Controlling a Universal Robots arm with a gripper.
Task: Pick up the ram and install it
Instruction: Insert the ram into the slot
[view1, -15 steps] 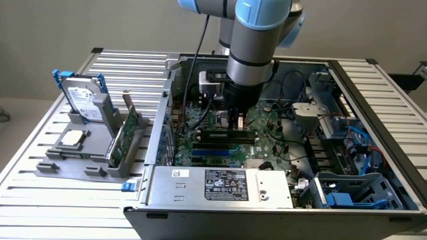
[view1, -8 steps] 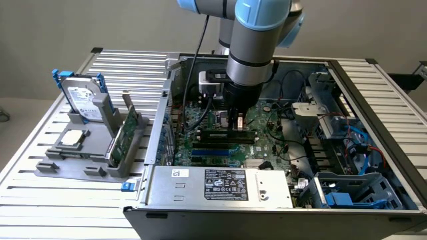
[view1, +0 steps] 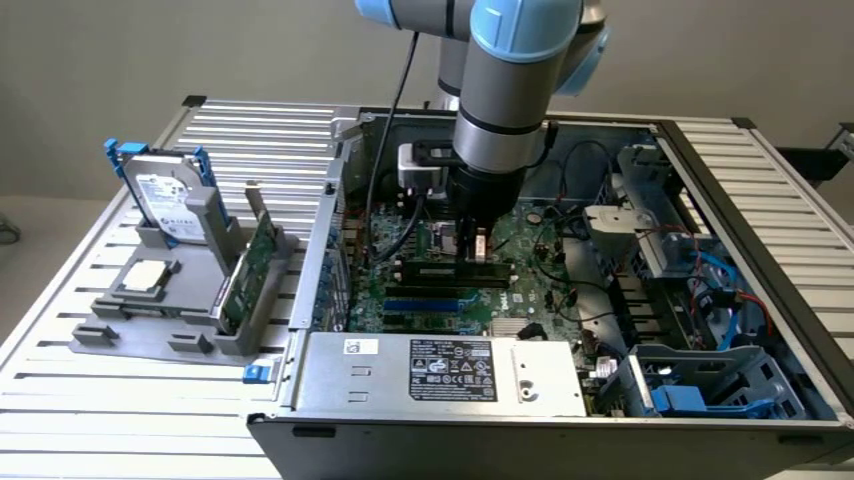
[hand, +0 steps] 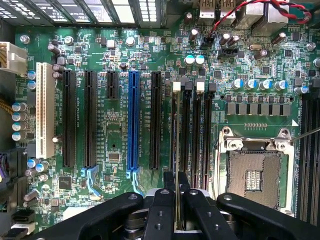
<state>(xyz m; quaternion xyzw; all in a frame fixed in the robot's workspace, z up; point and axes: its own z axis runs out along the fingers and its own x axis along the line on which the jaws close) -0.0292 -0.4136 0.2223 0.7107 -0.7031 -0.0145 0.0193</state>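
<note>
In the wrist view my gripper (hand: 177, 180) is shut on the ram (hand: 177, 205). The ram shows edge-on as a thin dark strip between the two black fingers (hand: 160, 210). It hangs just above the motherboard (hand: 115, 150), in line with the row of black memory slots (hand: 186, 130) that have white latches at their far ends. I cannot tell whether the ram touches a slot. In the exterior view the gripper (view1: 477, 245) reaches straight down into the open computer case (view1: 801, 330), over the middle of the board.
A silver CPU socket (hand: 252, 175) lies beside the memory slots, and a blue slot (hand: 133, 120) and black expansion slots lie on their other side. The power supply (view1: 441, 370) fills the case's near side. A grey fixture outside the case holds a hard drive (view1: 167, 205) and a green card (view1: 254, 270).
</note>
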